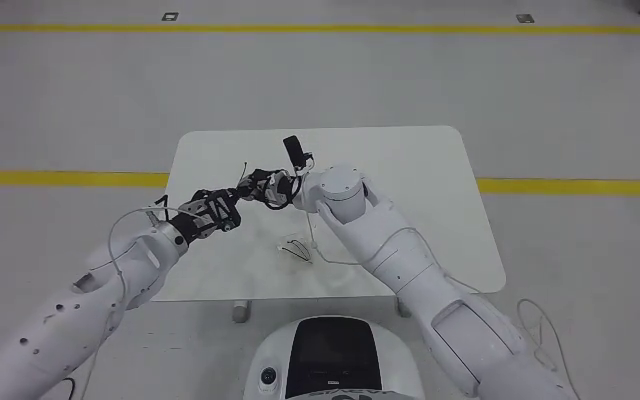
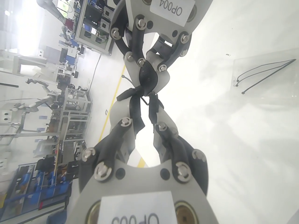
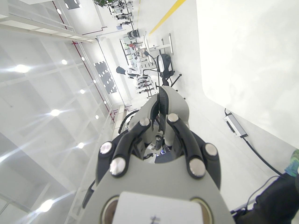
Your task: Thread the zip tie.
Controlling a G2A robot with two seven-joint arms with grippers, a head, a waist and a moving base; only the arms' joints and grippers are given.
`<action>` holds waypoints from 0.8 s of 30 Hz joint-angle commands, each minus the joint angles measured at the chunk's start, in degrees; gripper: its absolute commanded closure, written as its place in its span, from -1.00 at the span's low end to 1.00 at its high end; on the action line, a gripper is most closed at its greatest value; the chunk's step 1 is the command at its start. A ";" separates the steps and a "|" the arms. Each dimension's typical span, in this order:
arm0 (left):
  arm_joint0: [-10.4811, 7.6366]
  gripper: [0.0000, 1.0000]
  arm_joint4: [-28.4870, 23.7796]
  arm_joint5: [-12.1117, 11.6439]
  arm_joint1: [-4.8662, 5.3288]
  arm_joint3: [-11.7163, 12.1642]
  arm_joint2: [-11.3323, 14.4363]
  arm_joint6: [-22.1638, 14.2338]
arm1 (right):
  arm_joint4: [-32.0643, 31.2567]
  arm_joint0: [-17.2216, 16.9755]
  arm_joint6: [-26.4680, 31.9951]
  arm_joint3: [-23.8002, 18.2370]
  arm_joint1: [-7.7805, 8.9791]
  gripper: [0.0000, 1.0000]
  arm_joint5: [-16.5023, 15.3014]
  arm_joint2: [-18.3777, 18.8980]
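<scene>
Both grippers meet tip to tip above the left middle of the white table [image 1: 420,200]. My left gripper [image 1: 228,194] [image 2: 144,100] comes from the near left side, closing on a short dark piece of the zip tie [image 2: 144,100]. My right gripper [image 1: 268,187] [image 2: 144,89] faces it, fingers pressed together [image 3: 162,95]. The zip tie's head end [image 2: 127,78] [image 1: 243,169] sticks out beside the right gripper's tip, pointing away from the table. How the strap runs between the pads is hidden.
Three spare zip ties [image 2: 264,75] [image 1: 295,248] lie on a clear sheet on the table, nearer the robot than the grippers. The table's right half and far side are bare. A cable and a power box [image 3: 234,125] lie on the floor past the table's edge.
</scene>
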 commanded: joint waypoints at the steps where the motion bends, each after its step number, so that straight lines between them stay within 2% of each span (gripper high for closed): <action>1: -0.09 0.80 0.00 0.04 0.03 0.04 0.11 0.00 | 0.07 0.03 0.03 -0.04 0.05 1.00 0.00 -0.07; 7: -0.28 0.84 0.00 0.14 0.10 0.11 0.42 -0.12 | 0.20 0.05 0.24 -0.28 0.21 1.00 0.00 -0.34; 10: -0.37 1.00 0.00 0.18 0.11 0.13 0.54 -0.25 | 0.25 0.00 0.27 -0.47 0.30 1.00 0.00 -0.46; 17: -0.52 1.00 0.00 0.36 0.09 0.24 0.81 -0.29 | 0.39 -0.17 0.32 -0.80 0.52 1.00 0.00 -0.63; 18: -0.51 1.00 0.00 0.43 0.07 0.27 0.83 -0.26 | 0.42 -0.20 0.31 -0.83 0.55 0.68 0.00 -0.63; 19: -0.49 1.00 0.00 0.52 0.05 0.32 0.84 -0.21 | 0.46 -0.23 0.27 -0.87 0.58 0.18 0.00 -0.63; 20: -0.44 1.00 0.00 0.67 0.02 0.37 0.83 -0.15 | 0.50 -0.26 0.22 -0.91 0.61 -0.06 0.00 -0.64; 21: -0.38 1.00 0.00 0.81 -0.02 0.45 0.79 -0.09 | 0.55 -0.29 0.13 -0.95 0.64 -0.82 0.00 -0.66; 22: -0.32 1.00 0.00 0.90 -0.04 0.48 0.73 -0.05 | 0.61 -0.32 0.04 -0.99 0.66 -1.00 0.00 -0.67; 24: -0.16 1.00 0.00 1.02 -0.09 0.52 0.57 0.02 | 0.71 -0.38 -0.16 -1.12 0.70 -1.00 0.00 -0.72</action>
